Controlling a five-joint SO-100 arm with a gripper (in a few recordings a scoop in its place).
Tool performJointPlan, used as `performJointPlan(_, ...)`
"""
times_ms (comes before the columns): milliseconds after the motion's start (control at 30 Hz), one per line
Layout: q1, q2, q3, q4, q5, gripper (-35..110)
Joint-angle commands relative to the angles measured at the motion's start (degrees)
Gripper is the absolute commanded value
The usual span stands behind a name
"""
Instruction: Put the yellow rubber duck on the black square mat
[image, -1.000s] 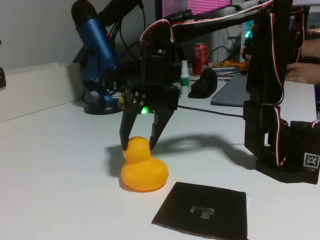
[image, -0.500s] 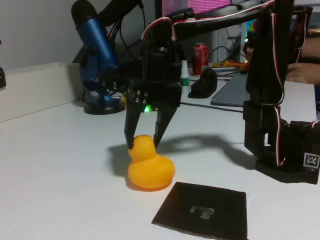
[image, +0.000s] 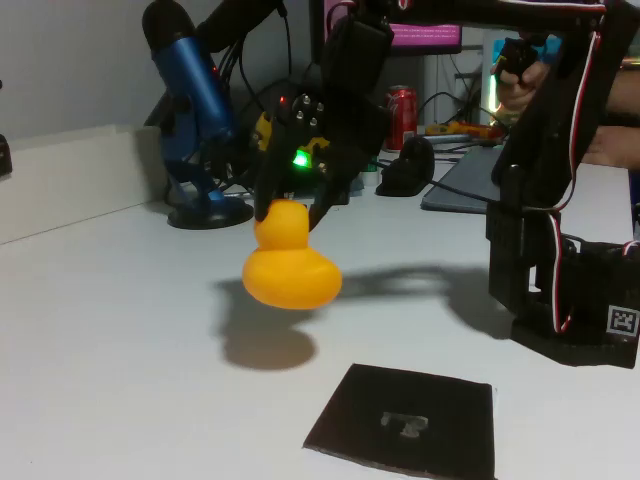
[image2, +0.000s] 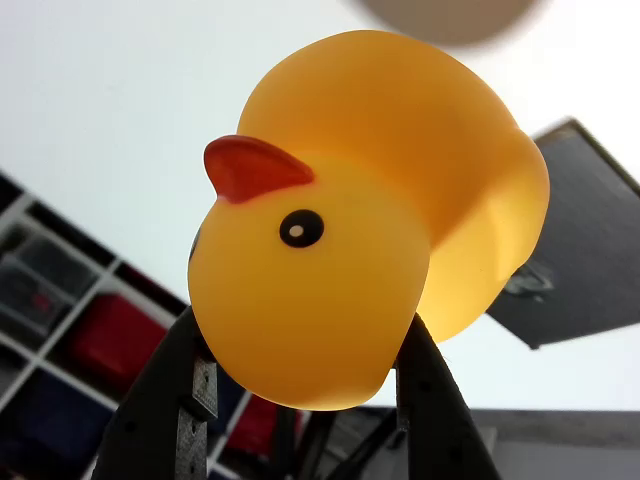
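Note:
The yellow rubber duck (image: 290, 262) hangs in the air above the white table, held by its head. My black gripper (image: 288, 213) is shut on that head, one finger on each side. Its shadow lies on the table below. In the wrist view the duck (image2: 360, 215) is close up, with its orange beak and black eye facing the camera, and my gripper (image2: 300, 375) clamps the head between two dark fingers (image2: 180, 400). The black square mat (image: 405, 420) lies flat at the front, right of and below the duck, and shows as a dark sheet (image2: 585, 260) behind it.
The arm's black base (image: 565, 300) stands at the right on the white table (image: 110, 340). At the back are a blue microphone (image: 195, 110) on a round stand, a red can (image: 401, 112), a small bottle, cables and a laptop (image: 470, 180).
The duck sat on the table with the gripper around its head. It has been lifted clear of the table and now hangs tilted, with the arm raised.

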Motion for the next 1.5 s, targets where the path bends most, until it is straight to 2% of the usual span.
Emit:
performJointPlan(0,-0.53,3.08,-0.79,0.79,-0.62,11)
performJointPlan(200,-2.9,2.9,-0.18,0.88,-0.53,11)
performJointPlan(467,-13.71,2.29,0.44,1.05,-0.18,11)
performJointPlan(1467,-27.69,2.2,11.78,1.23,-0.79,11)
